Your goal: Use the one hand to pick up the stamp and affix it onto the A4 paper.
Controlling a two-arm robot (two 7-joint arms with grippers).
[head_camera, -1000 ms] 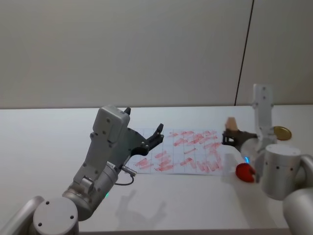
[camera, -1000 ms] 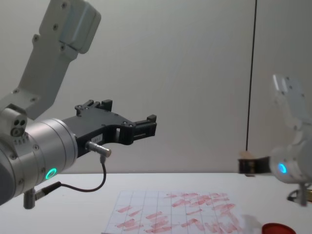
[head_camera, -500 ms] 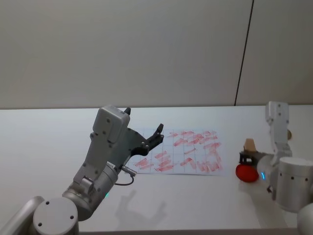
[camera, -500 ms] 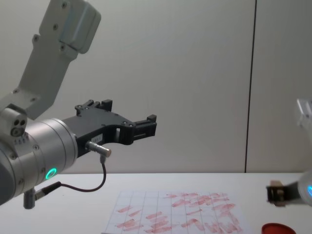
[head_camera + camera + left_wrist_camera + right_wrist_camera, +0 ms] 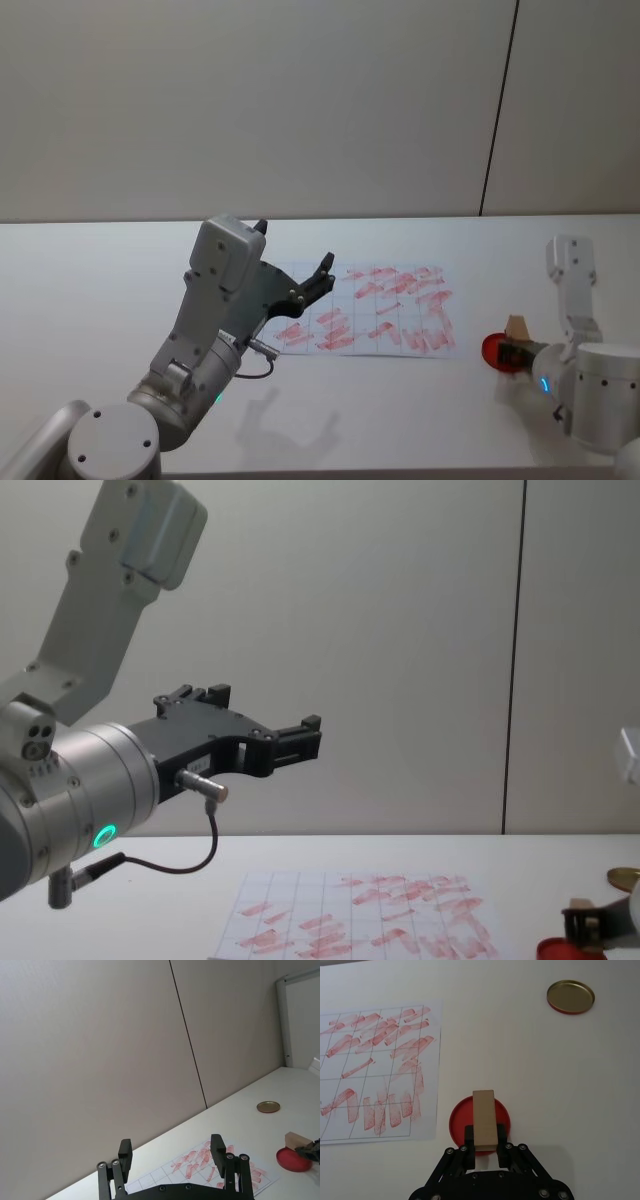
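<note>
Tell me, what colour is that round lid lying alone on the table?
Gold, the lid; the right wrist view shows it best.

Head view: from high, looking forward and down over the table [image 5: 80, 300] toward the wall. Chest view: lower, level across the tabletop, close behind the left gripper [image 5: 295, 742]. Left wrist view: aimed up past that gripper's fingers. Right wrist view: slanting down and forward, near the red ink pad [image 5: 455, 1122]. Shared by all four: the paper [image 5: 375, 310].
</note>
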